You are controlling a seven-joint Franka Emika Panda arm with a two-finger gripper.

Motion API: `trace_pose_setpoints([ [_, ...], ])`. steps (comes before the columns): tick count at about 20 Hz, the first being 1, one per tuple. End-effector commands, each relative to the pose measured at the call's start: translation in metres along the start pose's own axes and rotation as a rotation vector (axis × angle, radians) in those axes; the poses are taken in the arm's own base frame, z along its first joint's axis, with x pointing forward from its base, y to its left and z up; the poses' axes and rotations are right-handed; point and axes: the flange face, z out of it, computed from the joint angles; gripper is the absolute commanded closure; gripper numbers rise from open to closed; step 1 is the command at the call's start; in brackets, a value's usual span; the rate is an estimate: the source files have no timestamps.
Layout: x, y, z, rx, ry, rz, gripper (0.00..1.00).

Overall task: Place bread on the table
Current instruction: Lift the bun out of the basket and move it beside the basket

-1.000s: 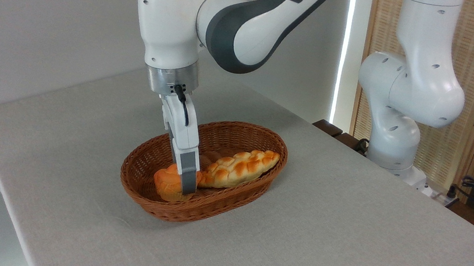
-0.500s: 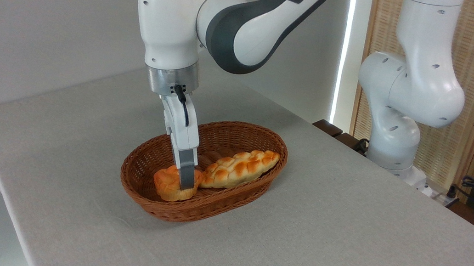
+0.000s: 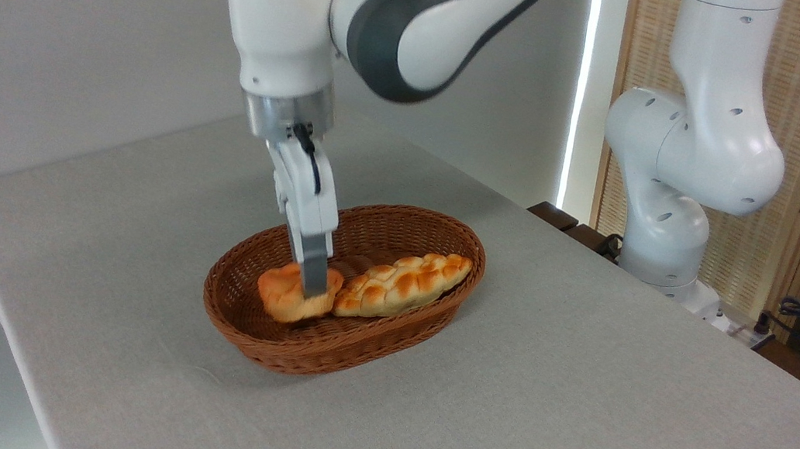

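Gripper (image 3: pixel 312 292) clamped on bun (image 3: pixel 294 296), fingers pointing down, bun directly beneath, held just above basket (image 3: pixel 288 354) floor at its left end; braided loaf (image 3: pixel 403 284) touching bun's right side, long axis along basket; bare table (image 3: pixel 126 280) lies past basket's left rim; one bun, one loaf, one basket

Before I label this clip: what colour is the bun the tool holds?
Orange-golden, paler on its lower side; the fixed camera shows the bun clearly, above the basket floor.

The arm (image 3: pixel 398 13) has glossy white shells with dark grey joint bands, a blue light on top, a silver wrist ring, a black cable and a white pincer (image 3: pixel 313 287) tipped with grey.
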Motion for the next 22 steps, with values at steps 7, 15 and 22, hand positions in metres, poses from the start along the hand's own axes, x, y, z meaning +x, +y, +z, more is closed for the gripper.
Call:
trace_pose_setpoints([
  [7,-0.125,-0.084,-0.072,-0.007,-0.013,-0.024,0.61],
  [15,-0.131,-0.122,-0.008,-0.008,-0.130,-0.020,0.03],
  [22,-0.128,-0.124,-0.003,-0.010,-0.127,-0.020,0.00],
])
